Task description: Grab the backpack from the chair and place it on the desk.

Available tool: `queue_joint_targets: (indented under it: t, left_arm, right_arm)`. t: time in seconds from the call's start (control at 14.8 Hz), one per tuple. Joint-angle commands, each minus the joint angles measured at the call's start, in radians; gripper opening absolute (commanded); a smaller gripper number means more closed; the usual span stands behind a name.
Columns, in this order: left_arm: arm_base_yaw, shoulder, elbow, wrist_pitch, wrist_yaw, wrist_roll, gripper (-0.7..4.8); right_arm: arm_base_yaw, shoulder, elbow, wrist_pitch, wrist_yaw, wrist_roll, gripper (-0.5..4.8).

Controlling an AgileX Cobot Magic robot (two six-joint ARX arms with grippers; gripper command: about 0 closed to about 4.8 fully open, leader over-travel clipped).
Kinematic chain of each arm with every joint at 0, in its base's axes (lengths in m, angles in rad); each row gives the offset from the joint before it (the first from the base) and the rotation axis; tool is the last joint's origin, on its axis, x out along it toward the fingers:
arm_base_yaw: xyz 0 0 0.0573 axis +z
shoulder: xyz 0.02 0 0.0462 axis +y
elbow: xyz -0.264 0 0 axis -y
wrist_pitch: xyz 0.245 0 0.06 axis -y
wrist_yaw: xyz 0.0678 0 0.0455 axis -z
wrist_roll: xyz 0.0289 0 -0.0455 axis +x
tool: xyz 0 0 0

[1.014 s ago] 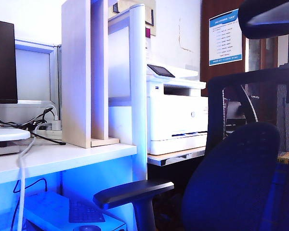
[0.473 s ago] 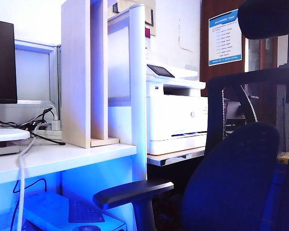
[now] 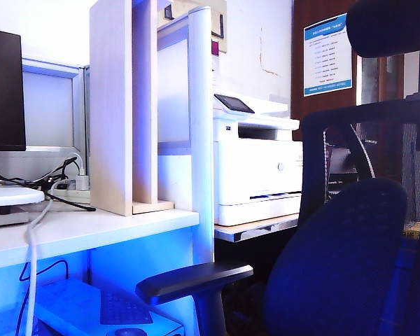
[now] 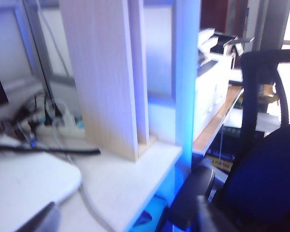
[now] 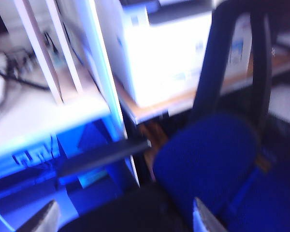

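Observation:
The backpack is out of view in all three views. The chair stands at the right of the exterior view, with a rounded dark blue mesh back, a black frame, a headrest and a grey armrest. The white desk lies to its left. Neither gripper shows in the exterior view. My left gripper hangs open over the desk's edge, beside the chair, with nothing between its fingers. My right gripper is open and empty above the chair.
A pale wood partition and a white post rise from the desk. A white printer sits on a low stand behind the chair. A monitor, cables and a white flat device occupy the desk's left.

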Motion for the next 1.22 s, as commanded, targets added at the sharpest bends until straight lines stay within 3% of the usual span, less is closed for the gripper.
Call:
queue_joint_targets:
  t: [0.07, 0.2, 0.54, 0.68, 0.74, 0.81, 1.08, 1.15, 1.22]
  left_arm:
    - [0.001, -0.001, -0.137, 0.138, -0.024, -0.042, 3.33]
    - [0.0, -0.025, -0.216, 0.163, -0.026, -0.117, 3.33]
    - [0.0, -0.254, -0.359, 0.143, -0.063, -0.117, 3.09]
    - [0.0, -0.246, -0.373, 0.134, -0.073, -0.119, 3.02]
    - [0.0, -0.248, -0.401, 0.149, -0.144, -0.172, 2.81]
    - [0.0, -0.248, -0.425, 0.154, -0.166, -0.172, 2.43]
    - [0.0, -0.248, -0.557, 0.154, -0.177, -0.216, 1.62]
    - [0.0, -0.248, -0.577, 0.158, -0.177, -0.216, 1.23]
    - [0.0, -0.248, -0.602, 0.158, -0.177, -0.216, 0.49]
  right_arm:
    - [0.002, -0.003, -0.061, 0.05, 0.002, -0.003, 3.54]
    - [0.002, -0.023, -0.105, 0.051, 0.008, -0.003, 3.55]
    - [0.003, -0.176, -0.177, 0.039, 0.043, -0.003, 3.54]
    - [0.005, -0.249, -0.215, 0.028, 0.061, 0.019, 3.54]
    - [0.005, -0.324, -0.283, 0.002, 0.08, 0.043, 3.45]
    - [0.005, -0.351, -0.319, -0.003, 0.08, 0.076, 3.28]
    - [0.004, -0.412, -0.391, -0.063, 0.083, 0.119, 2.96]
    - [0.004, -0.412, -0.391, -0.075, 0.08, 0.106, 2.63]
    - [0.004, -0.412, -0.391, -0.076, 0.08, 0.097, 1.84]
